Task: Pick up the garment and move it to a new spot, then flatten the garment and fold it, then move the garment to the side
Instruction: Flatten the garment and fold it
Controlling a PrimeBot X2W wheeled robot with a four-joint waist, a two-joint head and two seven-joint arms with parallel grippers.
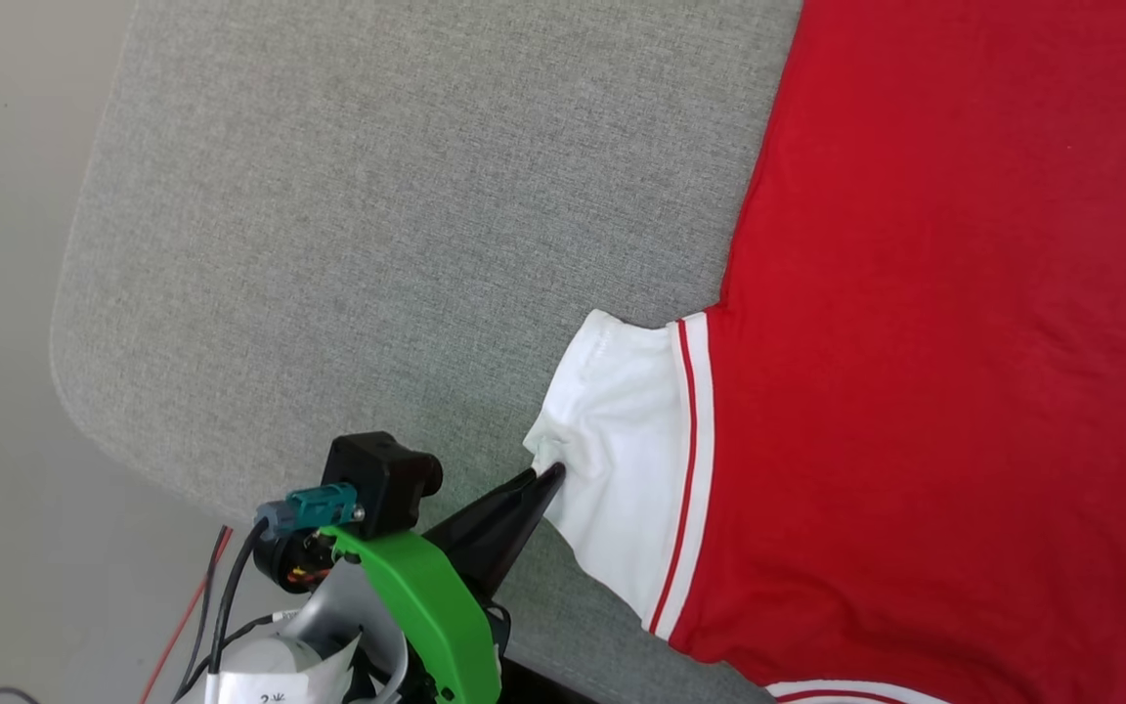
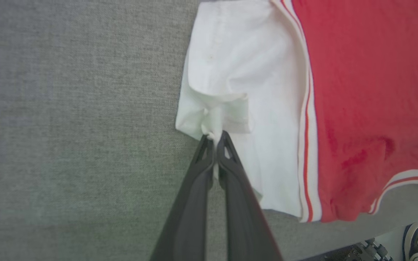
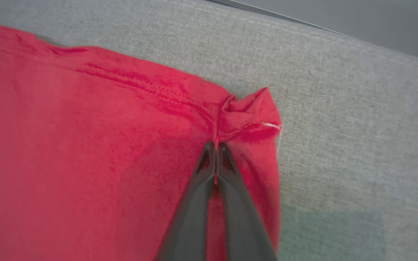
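Surface (image 1: 377,244): grey fabric, rounded corner at 8 o'clock in the head view.
Garment (image 1: 964,342): red, lying flat on the surface toward 3 o'clock.
White sleeve (image 1: 622,440): points to 9 o'clock.
Left gripper (image 1: 551,475): pinched tight on the sleeve's edge.
Right gripper (image 3: 215,145): clamped on a bunched red corner.

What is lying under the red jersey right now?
The red jersey shirt with white, stripe-trimmed sleeves lies on a grey woven fabric surface, which is bare beside it. Anything directly beneath the cloth is covered and cannot be seen.
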